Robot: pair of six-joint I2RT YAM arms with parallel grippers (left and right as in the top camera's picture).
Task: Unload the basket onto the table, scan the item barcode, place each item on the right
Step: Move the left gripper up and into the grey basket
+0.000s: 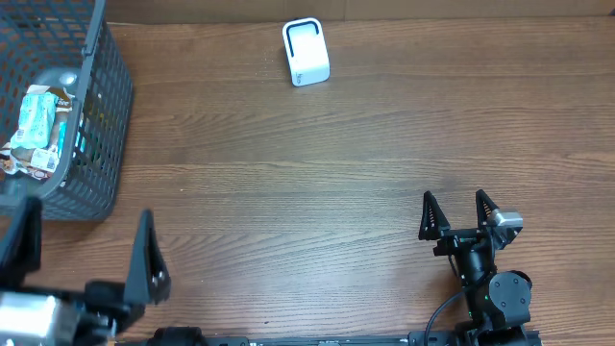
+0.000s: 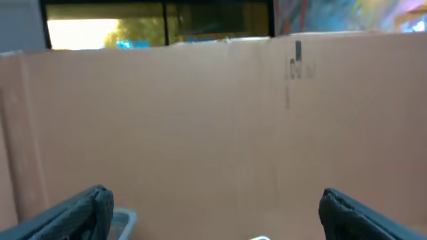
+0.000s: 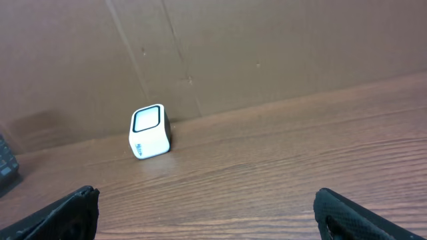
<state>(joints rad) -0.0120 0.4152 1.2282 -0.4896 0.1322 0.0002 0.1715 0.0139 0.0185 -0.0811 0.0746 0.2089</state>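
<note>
Left gripper [image 1: 86, 207] spread wide, empty, right gripper [image 1: 454, 197] equally wide, touching nothing, white scanner [image 1: 306, 52] well apart

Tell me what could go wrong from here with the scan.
The packets lie crowded inside the mesh basket; the open left tool could catch its wall or lift two at once. The small scanner stands free at the table's far edge; a carried packet could knock it over, or show it a side without the barcode.
</note>
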